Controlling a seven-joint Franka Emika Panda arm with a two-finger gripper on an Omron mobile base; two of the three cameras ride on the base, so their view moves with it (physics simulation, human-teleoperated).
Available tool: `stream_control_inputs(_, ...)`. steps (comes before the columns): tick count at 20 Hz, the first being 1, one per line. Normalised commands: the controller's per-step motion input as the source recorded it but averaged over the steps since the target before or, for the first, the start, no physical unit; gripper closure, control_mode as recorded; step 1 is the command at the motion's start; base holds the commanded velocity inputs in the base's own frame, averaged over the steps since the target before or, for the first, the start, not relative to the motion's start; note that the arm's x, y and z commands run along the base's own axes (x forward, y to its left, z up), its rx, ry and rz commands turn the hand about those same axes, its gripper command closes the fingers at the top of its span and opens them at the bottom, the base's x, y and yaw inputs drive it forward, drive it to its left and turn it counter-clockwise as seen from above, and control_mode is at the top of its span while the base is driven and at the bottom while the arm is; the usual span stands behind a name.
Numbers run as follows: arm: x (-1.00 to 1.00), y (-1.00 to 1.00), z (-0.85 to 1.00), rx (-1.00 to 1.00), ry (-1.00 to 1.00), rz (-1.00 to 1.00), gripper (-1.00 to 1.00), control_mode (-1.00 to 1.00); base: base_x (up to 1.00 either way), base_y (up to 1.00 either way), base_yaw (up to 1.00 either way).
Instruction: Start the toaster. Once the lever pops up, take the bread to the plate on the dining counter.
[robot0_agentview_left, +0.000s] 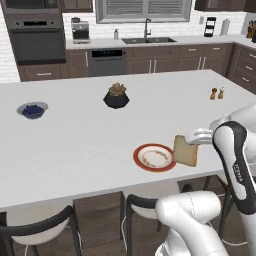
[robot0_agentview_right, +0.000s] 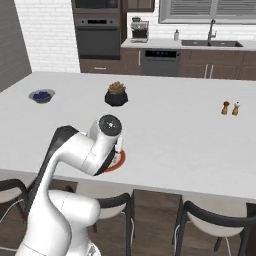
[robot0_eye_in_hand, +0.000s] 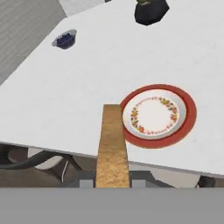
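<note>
My gripper (robot0_agentview_left: 193, 140) is shut on the bread (robot0_agentview_left: 186, 151), a tan slice with a darker crust. I hold the slice upright, just above the dining counter (robot0_agentview_left: 75, 140), close to its near edge. The plate (robot0_agentview_left: 154, 157), with its red-orange rim and white centre, lies just left of the slice. In the hand view the bread (robot0_eye_in_hand: 112, 144) is edge-on between my fingertips, with the plate (robot0_eye_in_hand: 157, 114) beside it on the right. My arm covers most of the plate (robot0_agentview_right: 120, 161) in the right base view. The toaster and its lever are out of view.
A grey bowl of blue berries (robot0_agentview_left: 32, 110) sits far left on the counter. A dark plant pot (robot0_agentview_left: 116, 96) stands mid-counter, and two small shakers (robot0_agentview_left: 217, 93) stand at the right. Dark chairs (robot0_agentview_left: 145, 205) are tucked under the near edge.
</note>
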Motion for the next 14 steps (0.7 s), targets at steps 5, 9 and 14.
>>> stream_control_inputs(5, 0.89, -0.06, -0.54, 0.28, 0.00, 0.31, 1.00, -1.00, 0.00, 0.00, 0.00)
stream_control_inputs(9, 0.87, 0.03, -0.32, 0.23, 0.00, 0.16, 1.00, -1.00, 0.00, 0.00, 0.00)
stream_control_inputs(14, 0.54, 0.08, -0.49, 0.05, -0.03, 0.02, 1.00, -1.00, 0.00, 0.00, 0.00)
